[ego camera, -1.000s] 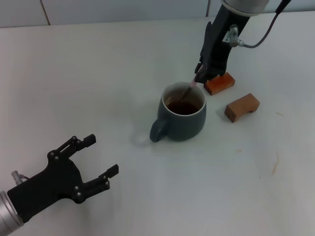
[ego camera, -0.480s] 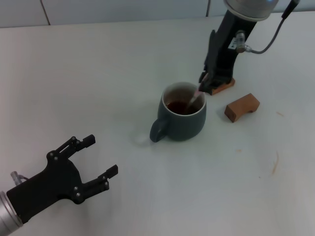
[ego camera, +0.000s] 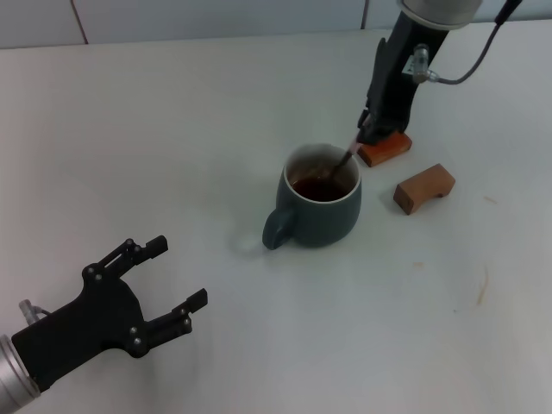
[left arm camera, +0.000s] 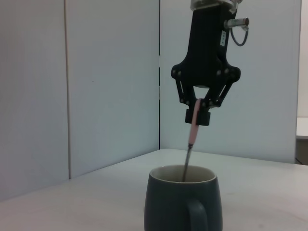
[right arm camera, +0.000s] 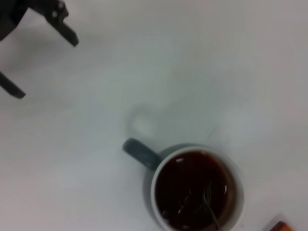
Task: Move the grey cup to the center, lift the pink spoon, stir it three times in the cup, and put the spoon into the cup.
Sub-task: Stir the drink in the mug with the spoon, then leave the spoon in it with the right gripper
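Right gripper (ego camera: pixel 366 131) is clamped on the pink spoon (left arm camera: pixel 193 131), held tilted over the grey cup (ego camera: pixel 319 207) mid-counter (ego camera: pixel 172 129), bowl end dipped in the dark liquid. Two wooden blocks (ego camera: pixel 423 187) are seen just beyond. Left gripper (ego camera: pixel 172 285) is parked near the front, fingers spread apart.

The grey cup (ego camera: pixel 321 197) stands mid-surface (ego camera: pixel 172 129), the pink spoon (ego camera: pixel 343 159) leaning in it. Two wooden blocks (ego camera: pixel 423 187) lie to its right. The left gripper (ego camera: pixel 177 285) sits near-left, well apart from the cup.
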You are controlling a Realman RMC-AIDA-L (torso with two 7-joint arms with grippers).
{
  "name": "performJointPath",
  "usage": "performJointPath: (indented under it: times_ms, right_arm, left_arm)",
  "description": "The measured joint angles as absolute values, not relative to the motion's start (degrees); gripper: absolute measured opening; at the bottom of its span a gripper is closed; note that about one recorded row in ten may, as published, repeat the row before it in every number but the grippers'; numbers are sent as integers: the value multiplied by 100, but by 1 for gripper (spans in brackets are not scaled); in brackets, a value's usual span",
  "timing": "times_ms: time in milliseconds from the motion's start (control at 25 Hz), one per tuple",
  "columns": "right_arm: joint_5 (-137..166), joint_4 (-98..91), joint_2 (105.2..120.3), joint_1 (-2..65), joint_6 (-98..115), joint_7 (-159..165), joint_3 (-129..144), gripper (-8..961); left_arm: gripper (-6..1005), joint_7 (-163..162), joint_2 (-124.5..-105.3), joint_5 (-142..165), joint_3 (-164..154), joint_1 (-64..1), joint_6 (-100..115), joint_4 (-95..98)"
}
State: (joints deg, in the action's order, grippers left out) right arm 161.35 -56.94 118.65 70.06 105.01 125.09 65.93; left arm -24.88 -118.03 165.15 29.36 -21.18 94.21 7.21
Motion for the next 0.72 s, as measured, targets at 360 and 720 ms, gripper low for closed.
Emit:
performJointPath:
  times_ms: [360, 720]
  right_arm:
    - [16075, -5726, 11898, 6924, 10594, 12515, 6605, 139]
    - [16020, -5714, 11913, 6901, 10559, 12601, 6613, 182]
  left_arm:
    - [862, -2488, -11801, 16515, 2935, -2119, 9422, 715]
    - [862, -2555, -11795, 16515, 2935, -2126, 9418, 728]
